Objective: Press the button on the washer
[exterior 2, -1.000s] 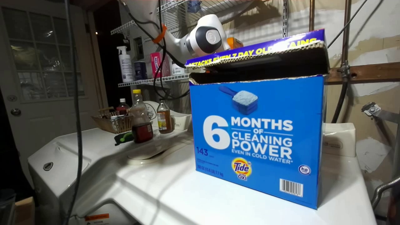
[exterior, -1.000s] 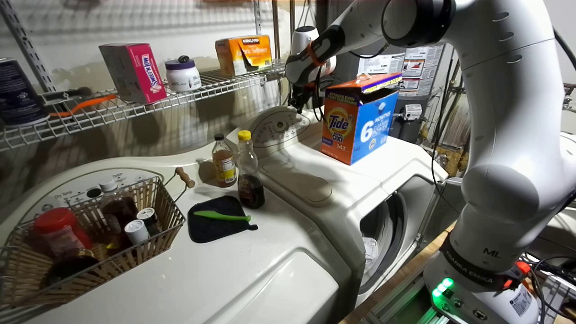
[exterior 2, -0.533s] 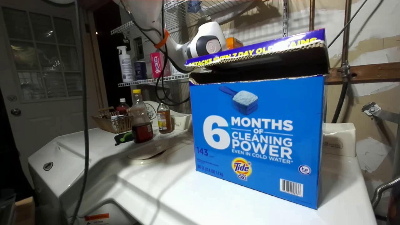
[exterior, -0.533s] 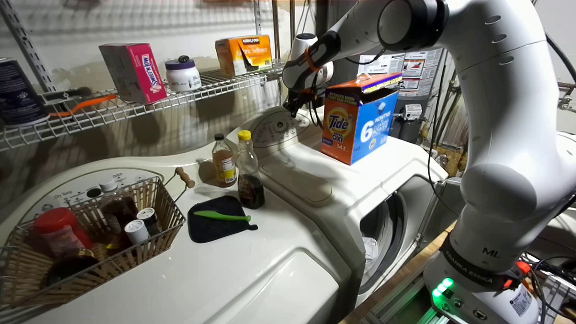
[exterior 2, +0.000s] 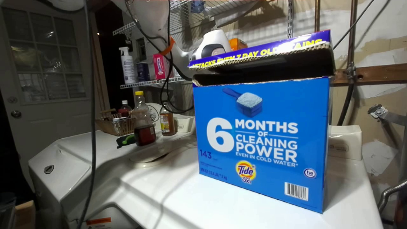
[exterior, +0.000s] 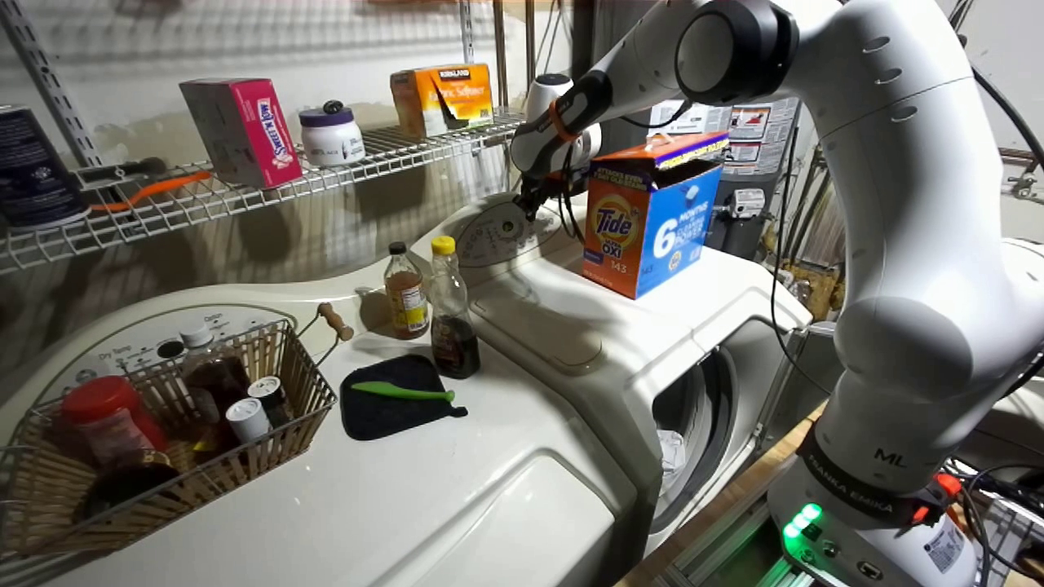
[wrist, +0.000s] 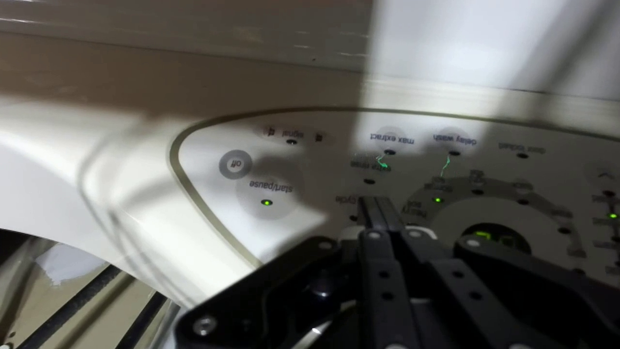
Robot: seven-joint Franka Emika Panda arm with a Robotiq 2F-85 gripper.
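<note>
Washer (exterior: 628,326) stands upright (long axis unclear); porthole (exterior: 723,408) faces robot base (exterior: 889,538).

wrist view: near panel (wrist: 407,169) | both exterior views: share Tide box (exterior 2: 262,140)

Slatted Basket (exterior: 245,461) on the Surface (exterior: 314,505)

I see a red-lidded jar (exterior: 114,420), a dark bottle (exterior: 214,379) and white-topped containers (exterior: 248,420) inside it. Near it a green utensil (exterior: 404,392) lies on a black pot holder (exterior: 383,420), just beside a yellow-capped bottle (exterior: 454,326); a black-capped bottle (exterior: 406,297) stands near that. In both exterior views I find a Tide box (exterior 2: 264,143) upright, its lid (exterior 2: 264,50) partly raised. A wire shelf (exterior: 326,175) holds a pink box (exterior: 245,134), a purple-lidded jar (exterior: 332,139) and an orange box (exterior: 440,99).
</note>
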